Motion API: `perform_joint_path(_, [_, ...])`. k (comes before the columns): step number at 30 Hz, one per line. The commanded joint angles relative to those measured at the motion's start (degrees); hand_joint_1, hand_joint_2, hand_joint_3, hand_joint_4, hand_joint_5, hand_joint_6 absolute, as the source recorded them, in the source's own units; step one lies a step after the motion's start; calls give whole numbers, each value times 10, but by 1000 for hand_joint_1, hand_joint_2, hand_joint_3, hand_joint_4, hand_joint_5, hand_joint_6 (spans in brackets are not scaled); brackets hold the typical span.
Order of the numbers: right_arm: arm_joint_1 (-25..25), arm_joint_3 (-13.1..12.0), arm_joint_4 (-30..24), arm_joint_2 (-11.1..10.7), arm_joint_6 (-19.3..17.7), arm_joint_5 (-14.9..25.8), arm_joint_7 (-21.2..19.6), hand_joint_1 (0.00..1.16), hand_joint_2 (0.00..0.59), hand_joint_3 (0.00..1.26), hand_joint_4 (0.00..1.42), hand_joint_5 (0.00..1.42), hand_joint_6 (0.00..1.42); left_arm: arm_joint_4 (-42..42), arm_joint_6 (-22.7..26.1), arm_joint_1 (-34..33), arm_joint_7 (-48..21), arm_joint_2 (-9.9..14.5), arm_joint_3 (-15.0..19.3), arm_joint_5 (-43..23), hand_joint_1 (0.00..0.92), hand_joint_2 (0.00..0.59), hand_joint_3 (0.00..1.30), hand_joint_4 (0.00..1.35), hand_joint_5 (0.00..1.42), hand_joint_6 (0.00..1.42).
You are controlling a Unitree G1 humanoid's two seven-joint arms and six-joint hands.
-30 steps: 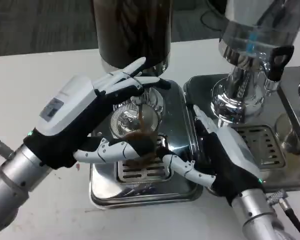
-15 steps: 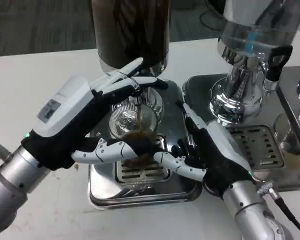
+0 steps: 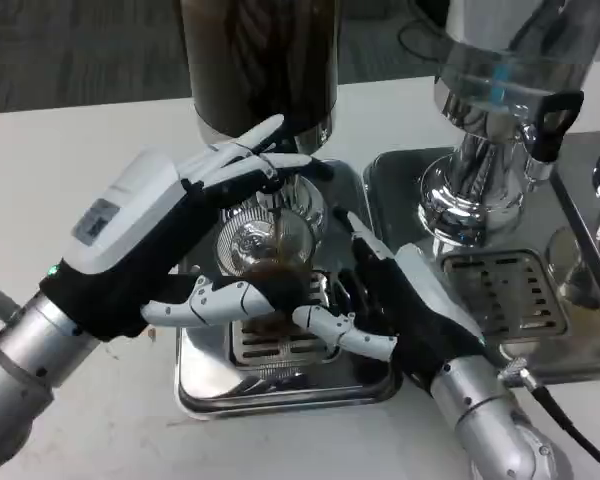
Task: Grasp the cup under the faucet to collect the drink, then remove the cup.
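- Beneath the dark dispenser (image 3: 260, 70), near the back edge of the white table (image 3: 70, 170), a clear cup (image 3: 272, 268) is seen on the left steel drip tray (image 3: 280, 385), with a thin brown stream (image 3: 278, 230) falling into it from the faucet.
- Much of the cup is hidden by fingers, so its base and lower wall cannot be made out; brown liquid is visible low in it, just above the lower fingers.
- The left hand (image 3: 195, 235) is spread around the cup, upper fingers laid over the faucet lever and lower fingers curved in front of the cup; whether the cup is actually gripped cannot be told.
- The right hand (image 3: 400, 310) is held open just beside the cup on the tray's right edge, fingers apart, nothing held.
- Compared with one second ago, the right hand has been moved leftwards and closer to the cup; the left hand and cup have stayed in place.
- The tray is polished and mirror-like, with a slotted grate (image 3: 280, 345) at its middle.
- At the right, a second chrome dispenser (image 3: 480, 170) with a clear tank is cut off by the top edge, standing on its own tray (image 3: 540, 320).
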Motion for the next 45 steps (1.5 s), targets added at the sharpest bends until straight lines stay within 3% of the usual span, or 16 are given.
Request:
perform_joint_path(1, [-10,-2,8,6,-2,6,1,404,168,0,0,0,0,10,15,30,-22,15,-5,20,0,149,319,66,237,169])
perform_joint_path(8, [-11,-9,12,8,-2,11,-5,405,166,0,0,0,0,1,19,39,-9,12,5,23,0,151,317,48,210,110])
perform_joint_path(13, [-16,-8,21,7,-8,13,-3,405,170,0,0,0,0,-5,16,56,19,2,36,11,0,160,277,0,140,17])
perform_joint_path(22, [-16,-8,27,11,-16,15,-9,406,170,0,0,0,0,-5,19,98,51,-14,90,3,0,168,247,0,107,0])
perform_joint_path(28, [-18,-7,27,14,-18,15,-8,406,168,0,0,0,0,12,5,158,122,-51,147,3,0,174,235,0,84,0])
perform_joint_path(32, [-22,-6,34,19,-23,16,-11,420,173,0,0,0,0,12,33,201,153,-86,174,-7,0,181,234,0,80,0])
perform_joint_path(45, [-21,0,61,38,-47,22,-30,447,173,0,0,0,0,69,88,234,159,-120,167,-4,0,223,287,0,121,0])
